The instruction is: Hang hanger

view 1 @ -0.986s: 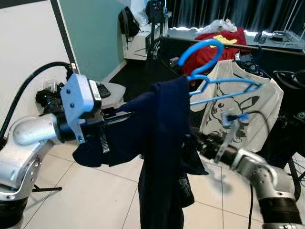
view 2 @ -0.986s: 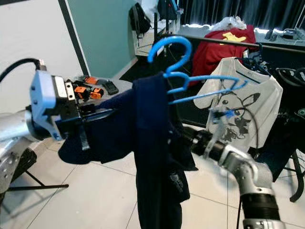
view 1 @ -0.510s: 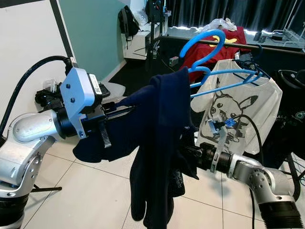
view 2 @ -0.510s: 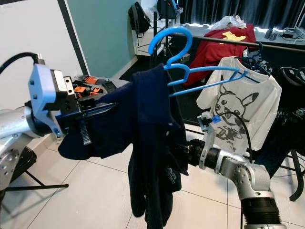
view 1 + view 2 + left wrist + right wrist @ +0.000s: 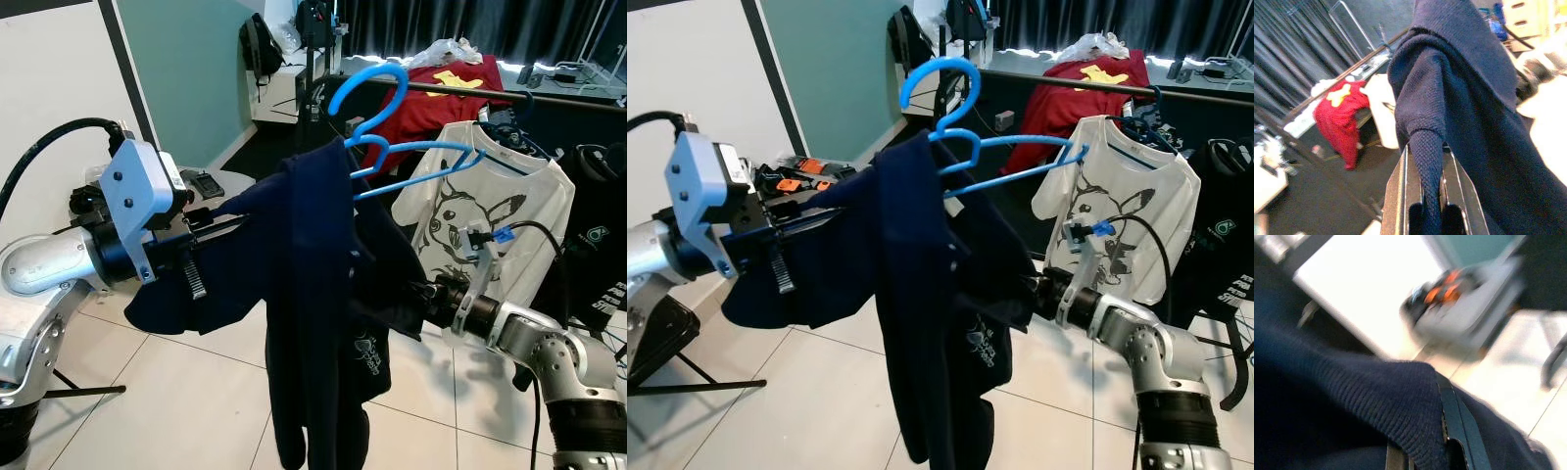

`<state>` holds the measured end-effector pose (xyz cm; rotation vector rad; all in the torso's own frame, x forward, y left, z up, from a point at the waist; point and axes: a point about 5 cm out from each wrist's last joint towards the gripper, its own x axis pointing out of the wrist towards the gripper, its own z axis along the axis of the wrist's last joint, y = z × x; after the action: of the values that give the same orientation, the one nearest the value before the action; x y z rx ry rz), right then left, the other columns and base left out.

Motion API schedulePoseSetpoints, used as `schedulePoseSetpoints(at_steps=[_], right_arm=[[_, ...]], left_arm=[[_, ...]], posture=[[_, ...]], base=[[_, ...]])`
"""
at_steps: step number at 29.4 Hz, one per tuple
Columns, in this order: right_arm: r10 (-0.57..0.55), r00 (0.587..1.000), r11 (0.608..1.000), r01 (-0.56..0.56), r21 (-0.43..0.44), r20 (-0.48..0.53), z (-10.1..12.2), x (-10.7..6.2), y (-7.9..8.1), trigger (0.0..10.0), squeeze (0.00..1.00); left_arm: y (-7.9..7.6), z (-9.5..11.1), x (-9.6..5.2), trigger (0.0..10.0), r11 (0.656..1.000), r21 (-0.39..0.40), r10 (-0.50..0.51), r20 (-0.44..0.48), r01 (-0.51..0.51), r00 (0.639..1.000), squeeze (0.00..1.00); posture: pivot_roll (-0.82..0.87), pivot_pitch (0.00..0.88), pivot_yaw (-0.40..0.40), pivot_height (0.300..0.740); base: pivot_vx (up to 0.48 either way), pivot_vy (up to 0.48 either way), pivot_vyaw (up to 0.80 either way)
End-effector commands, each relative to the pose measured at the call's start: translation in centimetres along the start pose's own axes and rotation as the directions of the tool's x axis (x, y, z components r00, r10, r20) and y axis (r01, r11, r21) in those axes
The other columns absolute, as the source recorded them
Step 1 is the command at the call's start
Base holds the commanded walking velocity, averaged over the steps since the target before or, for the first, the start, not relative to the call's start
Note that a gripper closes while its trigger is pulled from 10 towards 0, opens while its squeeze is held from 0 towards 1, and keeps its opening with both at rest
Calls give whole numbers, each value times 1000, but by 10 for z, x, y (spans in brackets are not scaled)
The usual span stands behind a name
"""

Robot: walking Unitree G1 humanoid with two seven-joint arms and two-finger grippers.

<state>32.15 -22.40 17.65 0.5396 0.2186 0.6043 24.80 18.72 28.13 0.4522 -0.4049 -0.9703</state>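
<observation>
A dark navy garment [image 5: 323,294] hangs on a blue hanger [image 5: 392,147], held up in the air between the robot's two arms in front of a clothes rail [image 5: 509,95]. The left tool [image 5: 1425,196] has its two black fingers closed on a fold of the navy cloth, out at the garment's left side where a sleeve droops below the arm. The right tool [image 5: 1442,431] is pressed into the garment's lower right part with cloth bunched between its fingers, so it grips the garment as well. The hanger's hook stands upright and free above the cloth, near the rail but not on it, and its blue arms jut out to the right of the collar. On the rail behind hangs a white printed shirt [image 5: 490,215], and a red shirt [image 5: 441,93] lies draped over the ledge beyond it, with black clothing [image 5: 598,235] at the far right; the white shirt lies just behind the hanger's arms. Bare tiled floor [image 5: 196,392] spreads beneath the garment's hem, and a pale wall [image 5: 59,88] stands to the left.
</observation>
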Motion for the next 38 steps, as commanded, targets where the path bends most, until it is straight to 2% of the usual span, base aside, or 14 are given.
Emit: schedulePoseSetpoints(at_steps=[1, 3, 6, 9, 11, 15, 20, 24, 30, 32, 35, 37, 38], right_arm=[[-29, 998, 1000, 29, 13, 57, 8, -3, -4, 0, 0], [-92, 975, 993, 75, 88, 201, 32, -9, -14, 0, 0], [-92, 975, 993, 75, 88, 201, 32, -9, -14, 0, 0], [-117, 961, 989, 91, 112, 252, 42, -12, -19, 0, 0], [-117, 961, 989, 91, 112, 252, 42, -12, -19, 0, 0], [-128, 960, 988, 102, 115, 249, 41, -11, -20, 0, 0], [-112, 965, 990, 88, 112, 238, 41, -7, -18, 0, 0], [-107, 967, 991, 85, 105, 232, 42, -4, -16, 0, 0], [-81, 979, 996, 70, 64, 187, 39, 5, -9, 0, 0], [-70, 986, 997, 65, 36, 150, 32, 12, -4, 0, 0], [-68, 988, 998, 65, 25, 136, 30, 15, -3, 0, 0], [-59, 992, 998, 58, 4, 109, 24, 22, 2, 0, 0], [-59, 992, 998, 58, 4, 109, 24, 22, 2, 0, 0]], left_arm=[[2, 11, -5, 10000, 999, 36, -18, 28, 17, 999, 0], [-11, 3, -19, 10000, 995, -11, -98, -20, 98, 995, 0], [-11, 3, -19, 10000, 995, -11, -98, -20, 98, 995, 0], [-16, -4, -27, 10000, 992, -27, -123, -81, 121, 989, 0], [-16, -4, -27, 10000, 992, -27, -123, -81, 121, 989, 0], [-13, -19, -35, 10000, 996, -7, -93, -196, 94, 976, 0], [-9, -29, -34, 10000, 999, 17, -38, -272, 44, 962, 0], [-7, -32, -33, 10000, 999, 26, -10, -293, 19, 956, 0], [-6, -40, -22, 10000, 998, 32, 64, -294, -58, 954, 0], [-14, -41, -9, 10000, 998, 16, 65, -253, -63, 965, 0], [-17, -41, -2, 10000, 998, 7, 65, -233, -65, 970, 0], [-27, -44, 13, 10000, 997, -20, 64, -197, -70, 978, 0], [-27, -44, 13, 10000, 997, -20, 64, -197, -70, 978, 0]], posture=[[-95, 9, 0, 740], [-89, 12, -2, 740], [-89, 12, -2, 740], [-87, 14, -4, 740], [-87, 14, -4, 740], [-86, 15, -8, 740], [-85, 14, -9, 740], [-85, 12, -10, 740], [-85, 8, -15, 740], [-83, 7, -16, 740], [-82, 9, -14, 740], [-83, 10, -12, 740], [-83, 10, -12, 740]], base=[[0, 0, 0], [0, 0, 0], [0, 0, 0], [0, 0, 0], [0, 0, 0], [0, 0, 0], [0, 0, 0], [0, 0, 0], [0, 0, 0], [0, 0, 0], [0, 0, 0], [0, 0, 0], [0, 0, 0]])
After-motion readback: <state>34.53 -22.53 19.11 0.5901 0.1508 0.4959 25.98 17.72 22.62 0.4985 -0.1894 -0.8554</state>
